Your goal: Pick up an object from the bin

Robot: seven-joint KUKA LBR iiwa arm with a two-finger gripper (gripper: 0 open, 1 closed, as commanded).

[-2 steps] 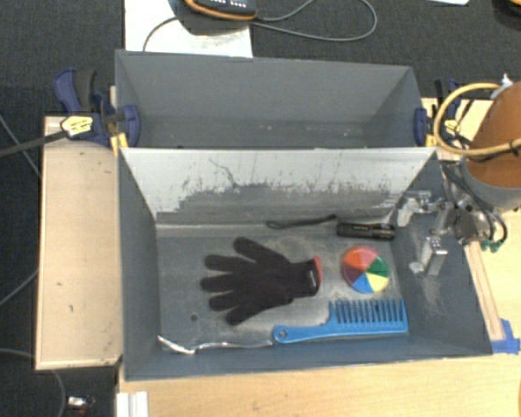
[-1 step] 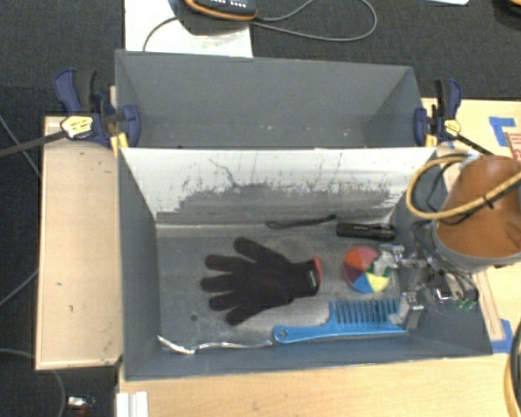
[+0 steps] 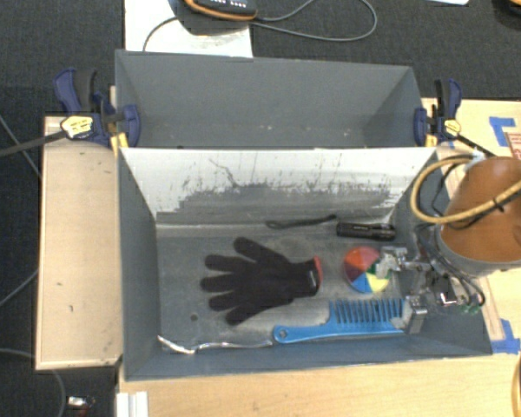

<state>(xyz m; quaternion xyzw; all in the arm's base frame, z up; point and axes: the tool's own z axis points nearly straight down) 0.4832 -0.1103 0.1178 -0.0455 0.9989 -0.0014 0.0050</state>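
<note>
Just beside tool (image 3: 406,278): round multicoloured ball (image 3: 361,270), bristly blue brush (image 3: 365,316).

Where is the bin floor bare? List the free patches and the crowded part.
Bare: the floor strip between the grey metal bin's left wall and the black fabric glove, and the back-left corner. Crowded: the right end, where the red-blue-yellow ball, blue plastic comb and gripper bunch.

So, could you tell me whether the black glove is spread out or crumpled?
Spread out: the black glove lies flat, its digits splayed apart.
</note>
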